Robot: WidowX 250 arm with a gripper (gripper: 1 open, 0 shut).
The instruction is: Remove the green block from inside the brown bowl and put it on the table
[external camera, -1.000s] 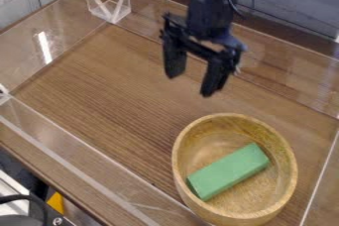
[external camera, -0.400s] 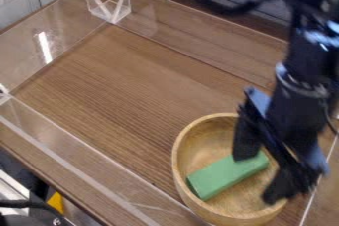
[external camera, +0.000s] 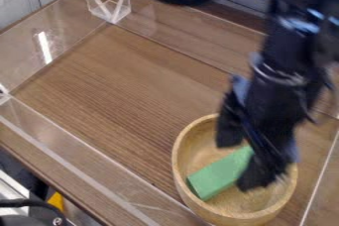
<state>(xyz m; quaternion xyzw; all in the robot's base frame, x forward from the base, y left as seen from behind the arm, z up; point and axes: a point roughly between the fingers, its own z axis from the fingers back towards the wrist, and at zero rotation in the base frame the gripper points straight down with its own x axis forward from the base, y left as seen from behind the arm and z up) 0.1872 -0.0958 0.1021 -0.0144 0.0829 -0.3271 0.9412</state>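
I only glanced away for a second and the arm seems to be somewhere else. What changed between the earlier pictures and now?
The arm swung from the middle of the table toward the near right corner and now hangs over the brown bowl, its fingers open above the green block. Nothing has been taken hold of. The block lies in the bowl as before, and the bowl has not moved.

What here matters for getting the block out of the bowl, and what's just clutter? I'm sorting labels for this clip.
Job: green block, lying in the brown bowl; table; open gripper above the bowl.

Lying about: clear plastic walls; small clear stand in the far corner.
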